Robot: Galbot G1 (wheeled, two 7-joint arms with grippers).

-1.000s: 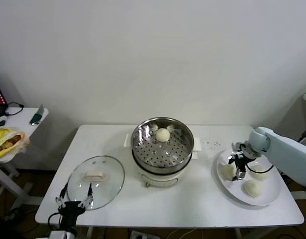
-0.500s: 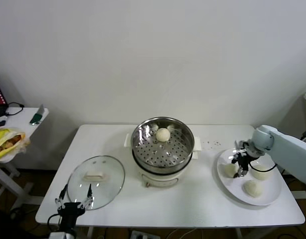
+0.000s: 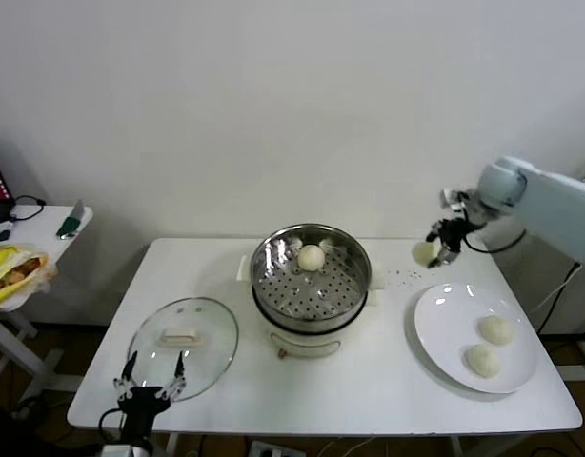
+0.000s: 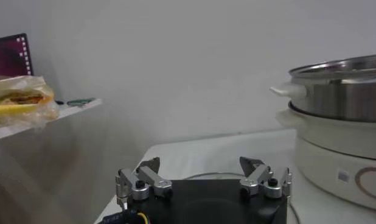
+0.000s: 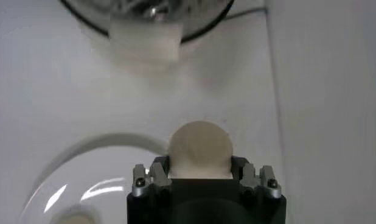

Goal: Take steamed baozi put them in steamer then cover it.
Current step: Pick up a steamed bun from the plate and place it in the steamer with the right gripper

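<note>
Our right pincer (image 3: 433, 253) is clamped on one baozi (image 3: 424, 252), holding it in the air above the counter (image 3: 369, 381), between the steamer (image 3: 311, 269) and the white plate (image 3: 445, 328). The right wrist view shows that bun (image 5: 200, 149) bulging out between the closed fingers (image 5: 150, 178), with the plate rim and a steamer handle below it, which the head view cannot show so closely.

Two more buns (image 3: 495, 329) lie on the plate, near its right side, one just in front of the other. A fourth bun (image 3: 312, 257) sits in the steamer basket, toward its back wall.

Our left pincer (image 3: 150, 388) hovers low at the counter's front left edge, fingers spread wide and holding nothing, just in front of the glass cover (image 3: 184, 347), which lies flat on the counter left of the steamer.

The left wrist view alone shows a small grey label (image 4: 342, 176) and a ring mark on the white cooker base (image 4: 334, 155); we cannot read any writing there. It also shows a side table (image 4: 36, 112) carrying a yellow bag.
</note>
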